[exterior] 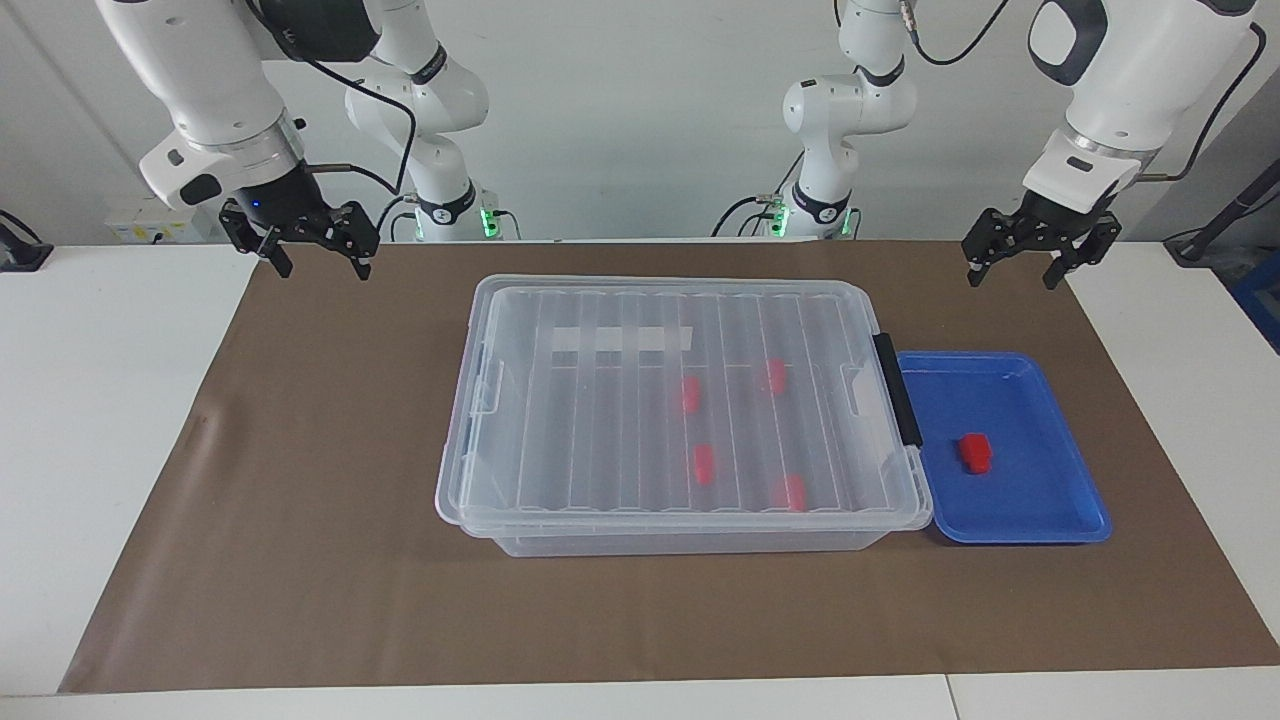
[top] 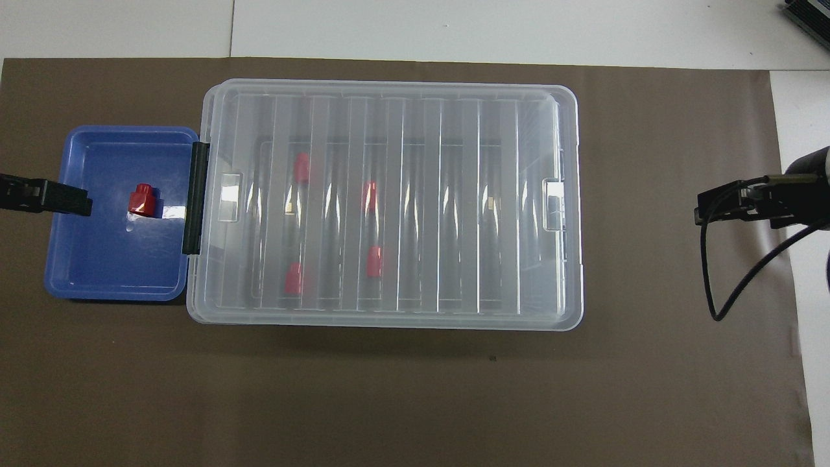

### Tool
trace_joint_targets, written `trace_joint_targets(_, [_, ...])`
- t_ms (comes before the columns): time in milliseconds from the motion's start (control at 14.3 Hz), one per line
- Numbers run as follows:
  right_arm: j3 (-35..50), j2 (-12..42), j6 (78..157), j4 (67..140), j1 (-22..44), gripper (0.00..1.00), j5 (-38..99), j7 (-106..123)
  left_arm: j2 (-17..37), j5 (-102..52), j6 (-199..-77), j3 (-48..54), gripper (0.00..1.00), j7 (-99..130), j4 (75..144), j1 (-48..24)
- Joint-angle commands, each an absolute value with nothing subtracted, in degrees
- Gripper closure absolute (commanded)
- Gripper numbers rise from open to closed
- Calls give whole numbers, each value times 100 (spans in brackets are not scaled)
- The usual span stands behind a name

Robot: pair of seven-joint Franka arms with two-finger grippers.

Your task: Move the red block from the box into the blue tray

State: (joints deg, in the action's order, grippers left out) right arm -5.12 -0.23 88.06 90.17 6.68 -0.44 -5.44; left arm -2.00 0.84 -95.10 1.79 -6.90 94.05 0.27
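Note:
The clear box (exterior: 600,500) stands mid-mat with its ribbed lid (top: 454,194) on; its black clip handle (exterior: 897,390) faces the blue tray (exterior: 1060,500). Several red blocks (exterior: 690,395) show through the lid, lying in the box (top: 570,311). One red block (exterior: 975,452) lies in the middle of the blue tray (top: 97,272), where it also shows in the overhead view (top: 142,200). My left gripper (exterior: 1012,278) is open and empty, high over the mat by the tray's end. My right gripper (exterior: 322,268) is open and empty, high over the mat at the right arm's end.
A brown mat (exterior: 300,550) covers the white table (exterior: 90,420). The tray touches the box's handle end. A black cable (top: 720,285) hangs from the right wrist. A white label strip (exterior: 620,340) shows through the box's lid.

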Motion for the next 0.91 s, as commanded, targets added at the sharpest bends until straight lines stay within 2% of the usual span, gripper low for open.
trace_joint_targets(0, [-492, -132, 8850, 9158, 615, 0, -79, -466, -255, 44, -9457, 149, 0, -659, 9404, 9])
trace_joint_targets(837, [-501, -132, 8807, 9158, 466, 0, -114, -97, -255, 44, -9457, 149, 0, -659, 9404, 9])
